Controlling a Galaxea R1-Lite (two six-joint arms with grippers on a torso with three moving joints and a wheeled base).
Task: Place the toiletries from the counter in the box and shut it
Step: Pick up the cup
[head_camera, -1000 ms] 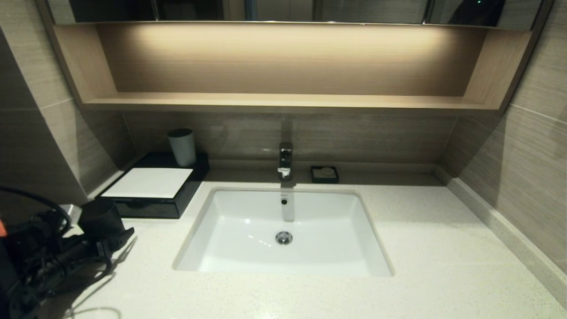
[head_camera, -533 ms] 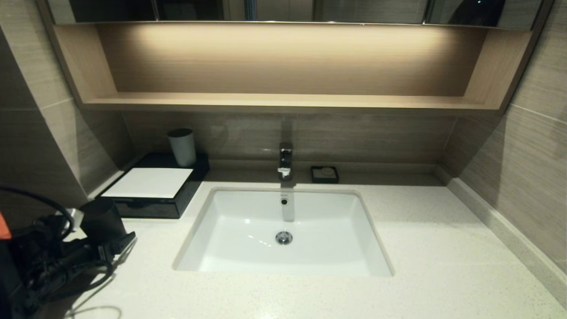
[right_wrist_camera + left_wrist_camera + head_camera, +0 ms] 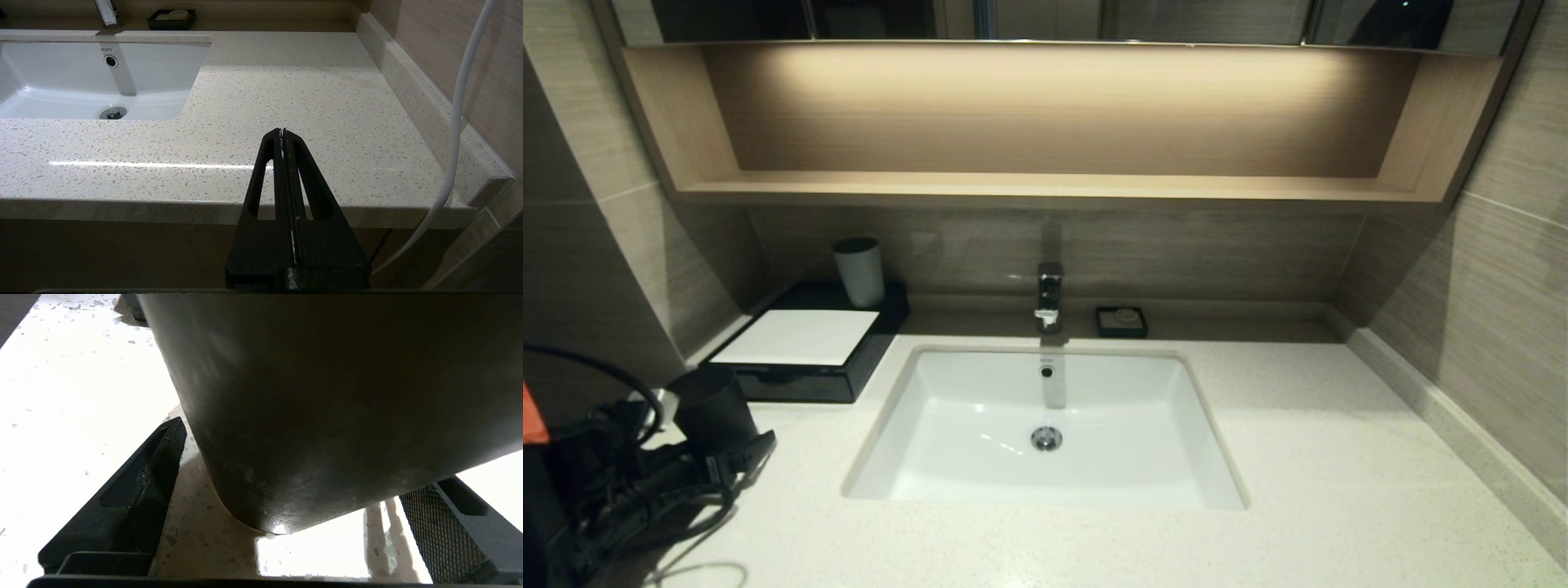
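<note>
My left gripper (image 3: 286, 506) stands wide around a dark cup (image 3: 712, 407), perhaps touching it, on the counter (image 3: 1339, 457) just before the shut box (image 3: 800, 347). My right gripper (image 3: 282, 134) is closed.

Left arm now still, nothing else moved.
The left gripper (image 3: 737, 457) has sunk slightly, the dark cup (image 3: 712, 407) still between its spread fingers; orange patch at frame edge rose.
</note>
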